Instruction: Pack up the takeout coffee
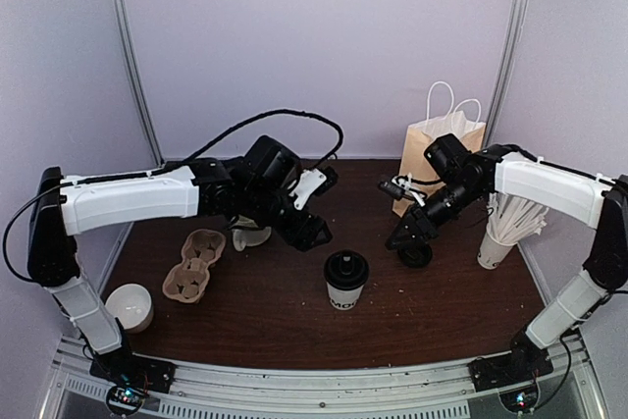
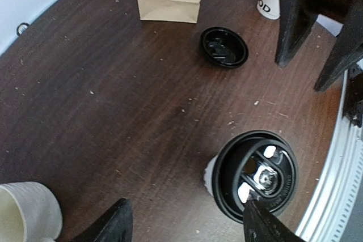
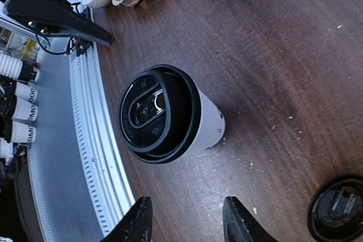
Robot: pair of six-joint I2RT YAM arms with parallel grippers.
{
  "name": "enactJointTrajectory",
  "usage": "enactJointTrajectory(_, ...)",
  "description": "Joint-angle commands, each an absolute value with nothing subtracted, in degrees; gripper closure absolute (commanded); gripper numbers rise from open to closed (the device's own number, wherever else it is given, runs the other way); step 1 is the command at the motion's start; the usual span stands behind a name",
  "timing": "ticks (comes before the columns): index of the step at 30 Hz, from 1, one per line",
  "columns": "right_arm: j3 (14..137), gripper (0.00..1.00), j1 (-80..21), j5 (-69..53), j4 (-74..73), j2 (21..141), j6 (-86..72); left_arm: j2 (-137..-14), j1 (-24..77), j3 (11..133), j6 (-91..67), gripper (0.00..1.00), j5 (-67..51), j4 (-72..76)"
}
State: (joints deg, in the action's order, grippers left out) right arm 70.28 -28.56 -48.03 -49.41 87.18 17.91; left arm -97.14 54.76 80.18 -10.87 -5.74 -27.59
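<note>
**Two arms, one cup: collision risk.**
The takeout coffee (image 1: 345, 282) stands upright and lidded, toward the middle of the desk's (image 1: 265, 326) near edge. Your left arm (image 1: 128, 198) and right arm (image 1: 545, 188) flank it from above, jaws apart and empty, the right's narrower. Send both in and they may clash or tip it.

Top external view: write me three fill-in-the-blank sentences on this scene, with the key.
The takeout coffee stands upright, and its lid is ____. The paper bag stands in the far ____ corner of the table. The white cup near that bag is full of ____.
Missing: black; right; straws.
</note>
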Motion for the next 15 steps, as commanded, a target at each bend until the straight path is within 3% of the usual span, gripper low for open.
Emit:
enactJointTrajectory(1, 68.5, 0.55, -29.2, -56.1, -46.4, 90.1, 13.2, -95.2, 54.8, 76.8, -21.5, 0.28, -14.4, -20.6)
enactJointTrajectory(12, 69.7, 0.61, -30.1, -63.5, -46.2, 98.4, 10.8, -98.4, 54.3, 74.1, -29.2, 0.25, -22.9, -16.4)
enactJointTrajectory(15, 69.3, 0.61, -30.1, -63.6, -45.5, 98.3, 10.3, -98.9, 53.5, 73.8, -30.0, 0.28, -23.4, -16.1)
